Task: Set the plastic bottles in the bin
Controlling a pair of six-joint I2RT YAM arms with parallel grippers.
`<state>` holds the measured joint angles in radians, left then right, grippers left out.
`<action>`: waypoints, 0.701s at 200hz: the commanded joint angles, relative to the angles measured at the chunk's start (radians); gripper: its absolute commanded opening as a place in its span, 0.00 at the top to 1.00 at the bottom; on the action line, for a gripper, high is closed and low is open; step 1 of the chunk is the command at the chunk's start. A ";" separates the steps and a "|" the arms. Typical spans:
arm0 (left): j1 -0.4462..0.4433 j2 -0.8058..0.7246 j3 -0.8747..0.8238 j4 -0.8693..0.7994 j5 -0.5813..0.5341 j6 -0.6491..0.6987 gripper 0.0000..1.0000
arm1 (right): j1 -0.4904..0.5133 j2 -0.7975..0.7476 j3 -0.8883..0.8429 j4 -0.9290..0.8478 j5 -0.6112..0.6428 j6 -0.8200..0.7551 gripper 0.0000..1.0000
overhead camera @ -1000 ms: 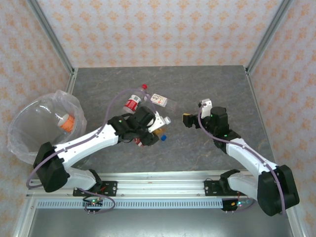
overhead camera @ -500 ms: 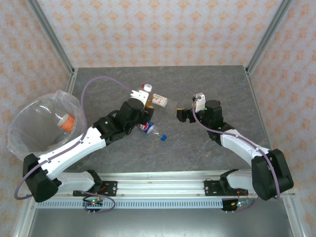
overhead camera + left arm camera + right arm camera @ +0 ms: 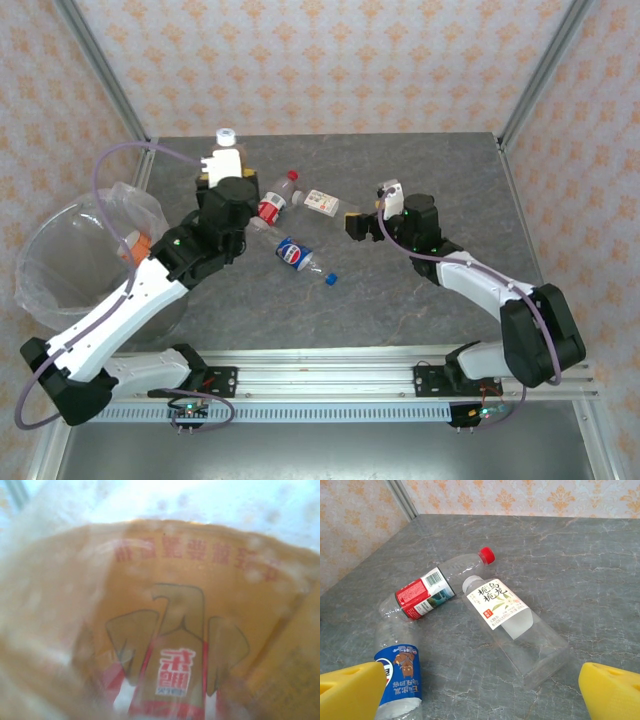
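Top view: the left fingers (image 3: 214, 172) sit in the upper left of the frame, closed on a white-capped bottle (image 3: 226, 136). The bottle is held clear of the tabletop (image 3: 430, 290), up and to the right of the bin (image 3: 35, 295). Left wrist view: an orange label with red characters lies close against the lens, blurred, and the fingers themselves cannot be made out there. The bin stands at the left of the frame, beside the tabletop's left edge, and is lined with a clear crinkled bag. One orange-labelled bottle (image 3: 135, 246) lies inside it near the right rim. Three bottles lie on their sides near the centre of the tabletop. A red-labelled bottle (image 3: 270, 205) has a red cap, and a white-labelled bottle (image 3: 325, 203) lies just beside it to the right. A blue-labelled bottle (image 3: 294, 254) lies below them, its blue cap pointing to the lower right. The right fingers (image 3: 350, 692) are spread wide and hold nothing, just right of the white-labelled bottle. In the right wrist view they occupy the two lower corners, with that bottle ahead between them.
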<state>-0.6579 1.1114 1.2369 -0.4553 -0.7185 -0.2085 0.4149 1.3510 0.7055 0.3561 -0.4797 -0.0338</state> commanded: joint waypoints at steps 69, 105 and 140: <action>0.308 -0.137 -0.002 -0.058 -0.223 0.102 0.49 | 0.007 -0.003 0.039 0.020 -0.004 -0.011 0.01; 0.482 -0.161 -0.016 -0.065 -0.235 0.123 0.49 | 0.008 -0.007 0.038 0.015 -0.004 -0.014 0.01; 0.597 -0.193 -0.042 -0.158 -0.227 -0.027 0.46 | 0.008 -0.006 0.040 0.015 0.001 -0.014 0.01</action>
<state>-0.1150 0.9466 1.2171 -0.5282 -0.9100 -0.1253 0.4149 1.3617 0.7193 0.3565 -0.4793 -0.0349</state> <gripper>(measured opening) 0.610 0.993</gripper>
